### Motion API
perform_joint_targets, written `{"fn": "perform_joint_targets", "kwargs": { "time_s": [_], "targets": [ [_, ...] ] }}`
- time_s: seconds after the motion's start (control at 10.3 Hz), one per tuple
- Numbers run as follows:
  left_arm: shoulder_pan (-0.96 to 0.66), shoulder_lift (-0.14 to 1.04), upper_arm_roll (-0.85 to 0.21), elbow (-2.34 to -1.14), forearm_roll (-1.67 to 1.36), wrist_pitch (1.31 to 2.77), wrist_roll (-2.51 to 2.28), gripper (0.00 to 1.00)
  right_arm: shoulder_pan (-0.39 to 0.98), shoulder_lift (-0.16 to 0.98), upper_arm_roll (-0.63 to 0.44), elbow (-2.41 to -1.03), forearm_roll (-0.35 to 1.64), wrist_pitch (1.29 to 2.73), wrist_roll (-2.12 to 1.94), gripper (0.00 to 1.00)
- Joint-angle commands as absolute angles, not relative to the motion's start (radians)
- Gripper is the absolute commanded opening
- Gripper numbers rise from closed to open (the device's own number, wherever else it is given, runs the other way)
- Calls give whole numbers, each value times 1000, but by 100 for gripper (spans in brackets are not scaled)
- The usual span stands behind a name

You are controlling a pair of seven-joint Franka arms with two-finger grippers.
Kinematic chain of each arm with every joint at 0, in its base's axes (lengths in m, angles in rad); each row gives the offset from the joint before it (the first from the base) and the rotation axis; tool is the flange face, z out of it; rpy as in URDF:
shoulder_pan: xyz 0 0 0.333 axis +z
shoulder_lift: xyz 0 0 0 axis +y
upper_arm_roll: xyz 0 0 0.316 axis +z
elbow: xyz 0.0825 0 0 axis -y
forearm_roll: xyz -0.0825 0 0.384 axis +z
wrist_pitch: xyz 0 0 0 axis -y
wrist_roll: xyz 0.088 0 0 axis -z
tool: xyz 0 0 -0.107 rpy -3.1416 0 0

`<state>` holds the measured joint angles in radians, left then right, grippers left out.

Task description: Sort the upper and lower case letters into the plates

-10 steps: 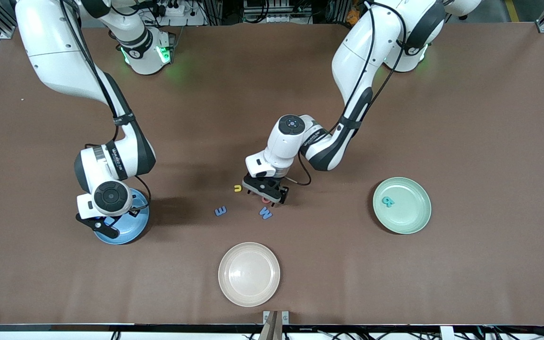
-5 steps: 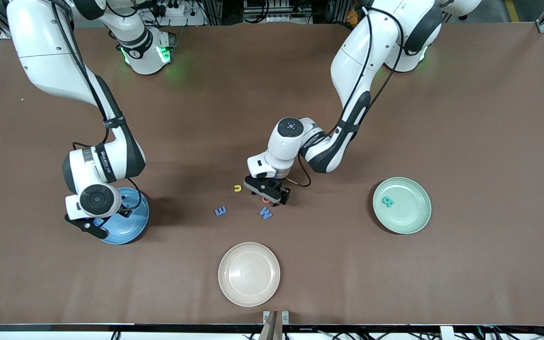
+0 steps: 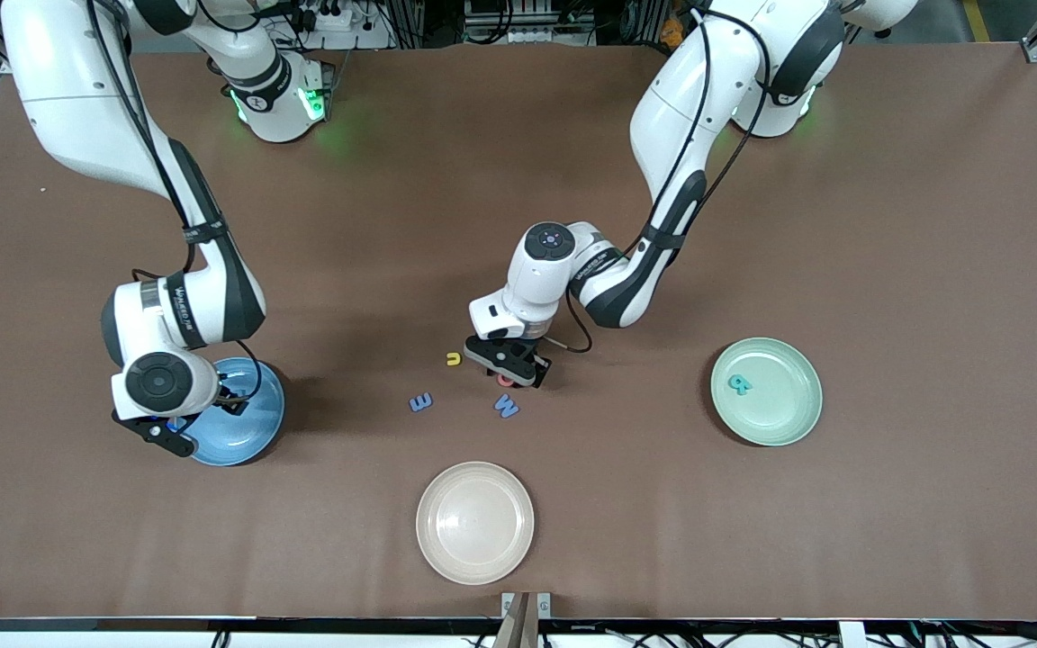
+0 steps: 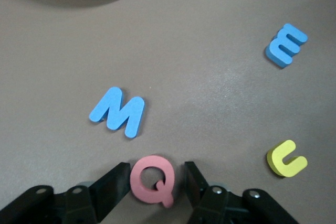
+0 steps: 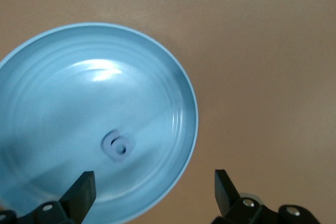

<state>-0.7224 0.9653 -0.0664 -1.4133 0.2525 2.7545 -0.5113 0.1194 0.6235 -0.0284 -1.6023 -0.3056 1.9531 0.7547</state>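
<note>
Left wrist view puts our left tool (image 4: 155, 184) down at the counter (image 4: 210, 77), its fingers (image 4: 113, 182) set just either side of a pink Q (image 4: 153, 179); we cannot tell whether they are pinching it yet. Just ahead of that tool lies a blue M (image 4: 118, 112), with a yellow u (image 4: 286, 158) to one side and a blue E (image 4: 286, 44) past it. Our right tool (image 5: 152, 192) hangs spread wide over the rim of the blue plate (image 5: 173, 77), which holds one small pale lilac letter (image 5: 116, 145). From the front view, the mint green plate (image 3: 793, 423) sits well apart from the left tool toward the left arm's end, carrying a teal letter (image 3: 739, 384), and a cream plate (image 3: 446, 549) lies nearer the camera.
</note>
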Motion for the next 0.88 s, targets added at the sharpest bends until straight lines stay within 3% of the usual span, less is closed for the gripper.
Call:
{"fn": "perform_joint_targets", "kwargs": {
  "time_s": [0.0,0.39,0.78],
  "targets": [
    [-733,968,-57,-1439,278,2694,-551,47,80,551,-11,-1632,-186,1925,626,100],
    [-732,966,-57,-1434,278,2689,-551,36,89,540,-8,-1638,-155,1925,617,100],
    [-729,951,-58,-1425,267,2634,-551,35,97,529,38,-1605,-112,1911,630,100]
  ]
}}
